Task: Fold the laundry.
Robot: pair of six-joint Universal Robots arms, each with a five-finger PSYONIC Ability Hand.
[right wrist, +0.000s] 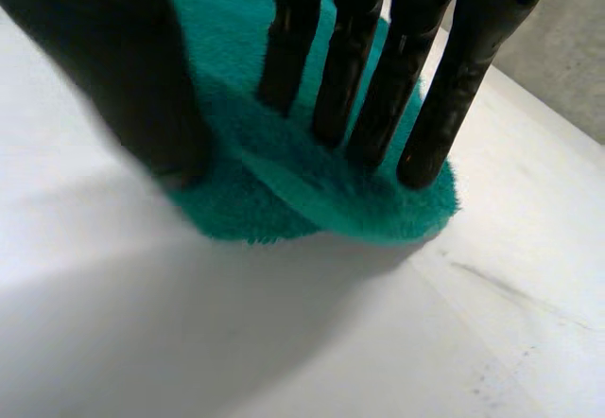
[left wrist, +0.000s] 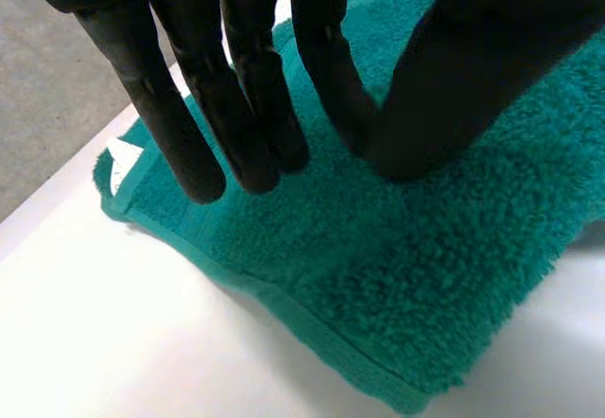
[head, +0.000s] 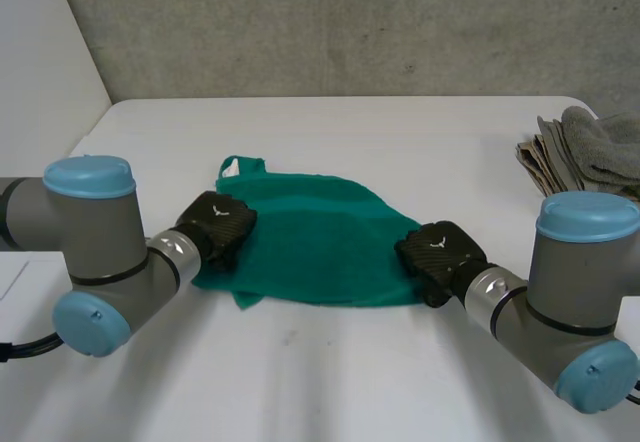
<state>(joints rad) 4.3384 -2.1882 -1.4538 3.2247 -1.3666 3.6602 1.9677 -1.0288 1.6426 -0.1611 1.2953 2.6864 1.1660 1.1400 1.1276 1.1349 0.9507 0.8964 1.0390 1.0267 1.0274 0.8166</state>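
**STATUS: BOTH HANDS DOWN ON THE TOWEL**

Closest to you in the head view are the two elbow joints: the left arm (head: 90,252) at the near left and the right arm (head: 580,292) at the near right. Both reach inward over the white table (head: 400,132).

**Task item.** The green towel (head: 320,242) lies flat on the middle of the table, between the two hands. A white tag (head: 232,169) shows at its far left corner (the same tag sits just past the fingertips in the left wrist view (left wrist: 123,158)).

**Left hand.** The left hand (head: 218,224) rests on the towel's left edge. In its wrist view, check the left hand (left wrist: 180,106): the fingers are straight and close together, with their tips on the towel (left wrist: 397,276). The thumb tip is down on the pile right beside them. No cloth is lifted.

**Right hand.** The right hand (head: 438,257) rests on the towel's near right corner. In its wrist view, the right hand (right wrist: 359,87) has straight, slightly spread fingers planted on the towel (right wrist: 359,200), where one layer lies over another. The thumb presses the lower layer, apart from the fingers.

**Other items.** A stack of grey cloths (head: 585,157) sits at the table's far right edge, well apart from the towel.
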